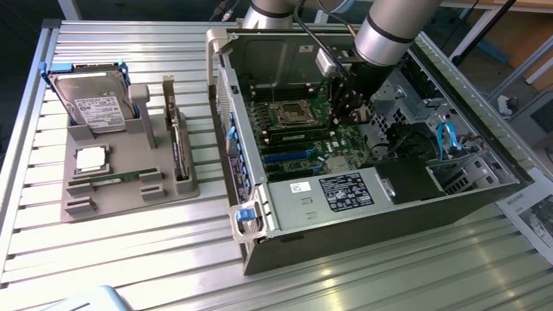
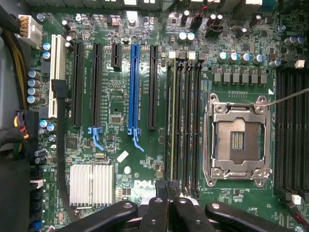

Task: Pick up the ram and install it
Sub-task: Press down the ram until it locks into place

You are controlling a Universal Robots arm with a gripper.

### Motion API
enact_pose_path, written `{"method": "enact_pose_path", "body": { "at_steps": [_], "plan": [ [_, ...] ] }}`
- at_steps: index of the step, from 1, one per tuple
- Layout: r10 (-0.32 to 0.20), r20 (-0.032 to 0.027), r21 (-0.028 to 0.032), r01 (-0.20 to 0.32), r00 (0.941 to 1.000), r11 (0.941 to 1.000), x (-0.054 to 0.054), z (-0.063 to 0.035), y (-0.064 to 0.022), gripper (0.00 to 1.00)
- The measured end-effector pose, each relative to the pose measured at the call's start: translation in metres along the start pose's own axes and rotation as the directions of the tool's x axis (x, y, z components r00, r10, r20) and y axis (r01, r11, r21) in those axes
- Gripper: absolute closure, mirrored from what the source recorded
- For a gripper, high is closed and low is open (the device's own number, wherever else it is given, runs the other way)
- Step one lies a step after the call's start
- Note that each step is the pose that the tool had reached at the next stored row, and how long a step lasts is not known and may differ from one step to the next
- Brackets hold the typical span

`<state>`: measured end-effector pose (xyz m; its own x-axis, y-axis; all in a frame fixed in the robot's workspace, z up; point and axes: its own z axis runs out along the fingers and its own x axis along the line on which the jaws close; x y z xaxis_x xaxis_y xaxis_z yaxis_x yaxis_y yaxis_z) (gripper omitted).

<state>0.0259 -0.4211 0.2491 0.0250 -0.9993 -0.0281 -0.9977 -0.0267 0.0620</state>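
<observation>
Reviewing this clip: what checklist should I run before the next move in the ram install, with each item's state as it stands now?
1. Claw shut: ok, it sits closed at the end of the memory slots.
2. Ram lined up in a memory slot beside the processor socket: ok.
3. Ram fully seated, end latches closed: cannot tell.
4. Claw gripping the ram or merely above it: cannot tell.
5. Second ram stick lying in the grey holder: ok.
</observation>
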Motion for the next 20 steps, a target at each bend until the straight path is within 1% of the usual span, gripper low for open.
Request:
{"method": "enact_pose_path", "body": {
  "at_steps": [3, 6, 12, 17, 19, 20],
  "plan": [
    [0.000, -0.0002, -0.0003, 0.000, 1.0000, 1.0000, 0.000, 0.0002, -0.0063, 0.90],
    [0.000, -0.0003, -0.0003, 0.000, 1.0000, 1.0000, 0.000, 0.0004, -0.0066, 0.90],
    [0.000, -0.0002, -0.0003, 0.000, 1.0000, 1.0000, -0.004, 0.0056, -0.0071, 0.90],
    [0.000, -0.0003, -0.0003, 0.000, 1.0000, 1.0000, -0.004, 0.0064, -0.0072, 0.90],
    [0.000, -0.0003, -0.0003, 0.000, 1.0000, 1.0000, -0.004, 0.0106, -0.0074, 0.90],
    [0.000, -0.0004, -0.0003, 0.000, 1.0000, 1.0000, -0.004, 0.0109, -0.0074, 0.90]
  ]
}}
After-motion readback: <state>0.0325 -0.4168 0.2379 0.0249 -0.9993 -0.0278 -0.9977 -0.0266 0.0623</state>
